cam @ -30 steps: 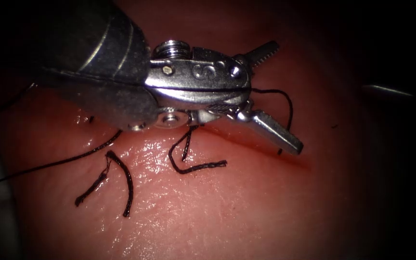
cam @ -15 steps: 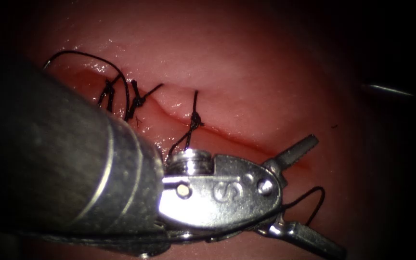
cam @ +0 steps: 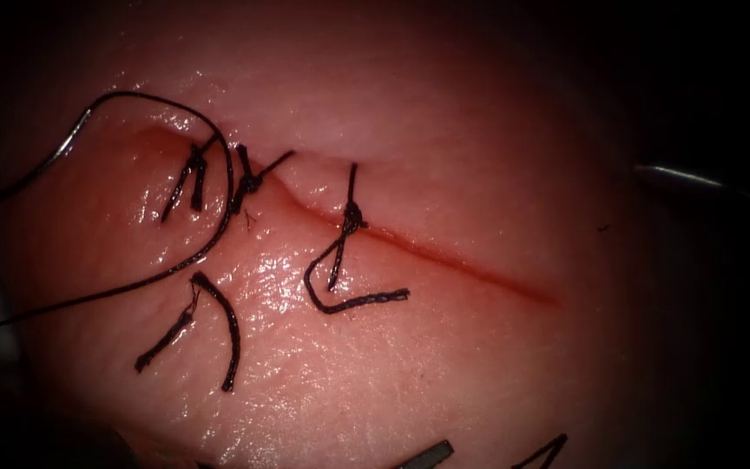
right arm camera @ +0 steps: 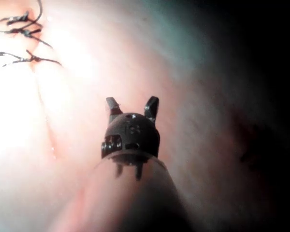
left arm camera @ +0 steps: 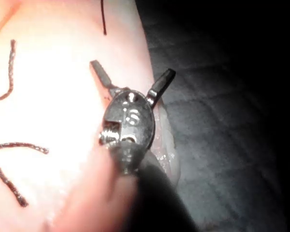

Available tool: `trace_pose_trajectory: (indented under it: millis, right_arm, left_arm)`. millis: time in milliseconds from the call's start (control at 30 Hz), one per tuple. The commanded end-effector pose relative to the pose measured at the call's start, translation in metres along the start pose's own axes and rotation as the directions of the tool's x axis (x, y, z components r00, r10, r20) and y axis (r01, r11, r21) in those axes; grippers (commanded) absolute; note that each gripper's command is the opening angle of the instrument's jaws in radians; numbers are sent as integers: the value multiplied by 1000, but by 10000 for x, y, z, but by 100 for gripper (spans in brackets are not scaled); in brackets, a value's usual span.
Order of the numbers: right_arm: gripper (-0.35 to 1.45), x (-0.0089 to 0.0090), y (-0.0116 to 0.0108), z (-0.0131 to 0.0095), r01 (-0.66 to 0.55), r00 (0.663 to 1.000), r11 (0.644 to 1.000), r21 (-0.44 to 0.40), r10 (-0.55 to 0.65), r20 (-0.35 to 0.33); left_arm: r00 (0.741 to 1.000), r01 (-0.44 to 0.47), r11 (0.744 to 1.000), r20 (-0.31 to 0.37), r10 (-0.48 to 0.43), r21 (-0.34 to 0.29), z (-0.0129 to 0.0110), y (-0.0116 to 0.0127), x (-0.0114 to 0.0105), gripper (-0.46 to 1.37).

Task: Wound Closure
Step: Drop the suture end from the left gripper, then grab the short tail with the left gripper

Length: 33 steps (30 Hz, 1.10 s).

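Observation:
The tissue (cam: 444, 365) carries a slanting cut (cam: 479, 271), with knotted stitches (cam: 351, 217) along its left part. A long thread (cam: 167, 269) loops round the leftmost stitches and runs off the left edge. My left tool (cam: 490, 456) peeks in at the bottom edge, right of the stitches. In the left wrist view this tool (left arm camera: 131, 77) has its jaws spread wide and holds nothing. In the right wrist view the right tool (right arm camera: 132, 105) hovers above the tissue with open jaws, holding nothing. A thin bright metal sliver (cam: 696, 181) lies at the far right; I cannot tell what it is.
Cut ends of thread (cam: 219, 330) lie on the tissue below the stitches, and a curled tail (cam: 349, 302) hangs from the rightmost knot. Red fluid lines the unstitched right stretch of the cut (cam: 523, 287). Dark cloth (left arm camera: 222, 135) lies beside the tissue.
The left tool has swept from over the cut down to the bottom edge, jaws open throughout, uncovering the stitches and the thread loop. The sliver at the right has shifted slightly.

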<state>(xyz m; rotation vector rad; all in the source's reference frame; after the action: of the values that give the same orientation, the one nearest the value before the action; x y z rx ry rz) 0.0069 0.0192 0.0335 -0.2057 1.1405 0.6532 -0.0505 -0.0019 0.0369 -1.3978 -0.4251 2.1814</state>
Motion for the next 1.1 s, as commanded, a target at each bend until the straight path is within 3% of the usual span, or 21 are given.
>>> trace_pose_trajectory:
  millis: [33,133,233,300,400,500,733,933,1033,1100]
  right_arm:
    - [120,0,-3,3,0,1000,1000,18,0,-3]
    - [119,0,-6,4,1,1000,1000,30,-1,-2]
    - [112,1,-7,4,2,1000,999,51,-2,-8]
    - [112,1,-7,4,2,1000,999,51,-2,-8]
    - [112,1,-7,4,2,1000,999,52,-2,-8]
    - [112,0,-7,4,3,1000,999,52,-2,-9]
    - [112,0,-8,4,3,1000,999,53,-3,-6]
    - [113,0,-8,4,3,1000,999,53,-3,-6]
    - [113,0,-8,4,3,1000,999,53,-3,-7]
    - [113,0,-8,4,4,1000,999,53,-3,-7]
  left_arm:
    - [999,-24,1000,32,24,-13,-9,-6,-6,88]
    - [997,-54,998,57,55,-23,-25,-15,-14,92]
    - [995,-79,997,59,80,-18,-52,-30,-20,85]
    - [995,-82,997,57,82,-10,-63,-35,-20,74]
    - [993,-111,994,53,110,6,-84,-44,-9,74]
    - [987,-156,988,29,155,20,-100,-51,19,89]
    - [975,-216,973,-41,219,79,-117,-72,83,101]
    - [971,-229,964,-40,236,134,-115,-87,109,101]
    - [971,-219,962,-60,231,160,-108,-91,121,95]
    - [970,-221,960,-67,235,173,-102,-92,128,82]
